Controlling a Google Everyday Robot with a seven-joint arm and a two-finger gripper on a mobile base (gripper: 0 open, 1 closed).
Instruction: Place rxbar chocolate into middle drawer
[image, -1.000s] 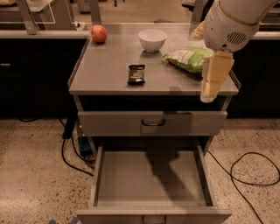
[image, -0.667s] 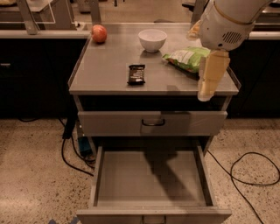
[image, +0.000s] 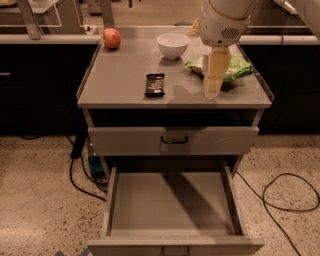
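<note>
The rxbar chocolate (image: 154, 84), a small flat dark bar with pale print, lies on the grey cabinet top (image: 120, 80) near its front middle. My gripper (image: 212, 91) hangs point-down from the white arm, well above the cabinet top, to the right of the bar and apart from it, with nothing seen in it. It stands in front of a green chip bag (image: 239, 67). Below the top, a drawer (image: 170, 205) is pulled far out and shows a bare floor. A drawer with a dark handle (image: 125, 141) above it is nearly closed.
A white bowl (image: 173, 45) and a red apple (image: 112, 38) sit at the back of the cabinet top. Black cables (image: 285, 195) lie on the speckled floor to the right and left of the cabinet. Dark counters stand behind.
My gripper has moved left and a little back over the cabinet top, closer to the rxbar chocolate. The bar, the bag and the drawers have not moved.
</note>
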